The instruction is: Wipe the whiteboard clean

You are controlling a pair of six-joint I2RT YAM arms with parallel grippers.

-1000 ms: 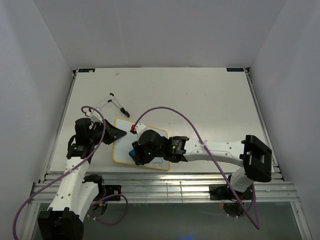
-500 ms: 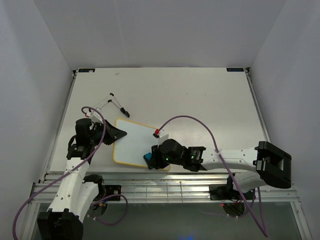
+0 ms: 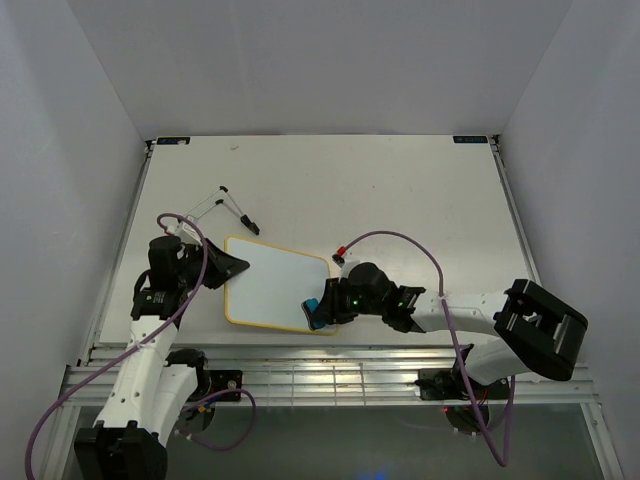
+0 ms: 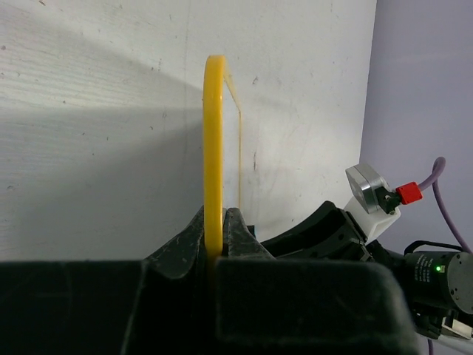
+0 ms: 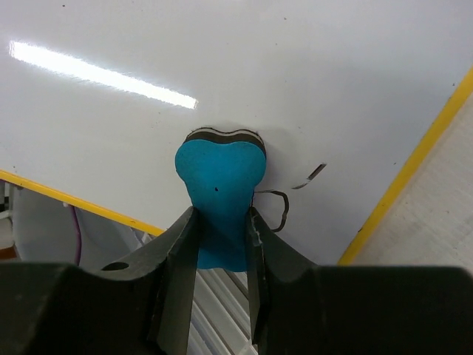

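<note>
Right gripper (image 3: pixel 320 311), at the lower centre of the top view: fingers clenched on the blue eraser (image 3: pixel 313 312), which sits on the lower right corner of the whiteboard (image 3: pixel 272 282). The right arm reaches in from the lower right of the frame, stretched low along the table's (image 3: pixel 420 200) near edge, wrist pointing left.

Right wrist view: the eraser (image 5: pixel 220 181) stands between the fingers, its dark pad facing the white surface and apparently pressed to it, though contact cannot be confirmed. A few black strokes (image 5: pixel 284 208) lie just to its right, between the eraser and the yellow rim (image 5: pixel 414 166) that slants down the right of the frame. The coming wipe turns on this: the ink lies to the right of the fingers, towards the corner, not ahead of them.

The board is tilted, its left side raised. Its long axis runs left to right in the top view, dipping slightly to the right, and the rest of its face shows clean.

Left gripper (image 3: pixel 228 267), beyond and to the left: closed on the board's left edge. In the left wrist view, its jaws pinch the rim (image 4: pixel 213 148) edge-on. The left arm rises from the lower left, gripper pointing right, bracing the board.
</note>
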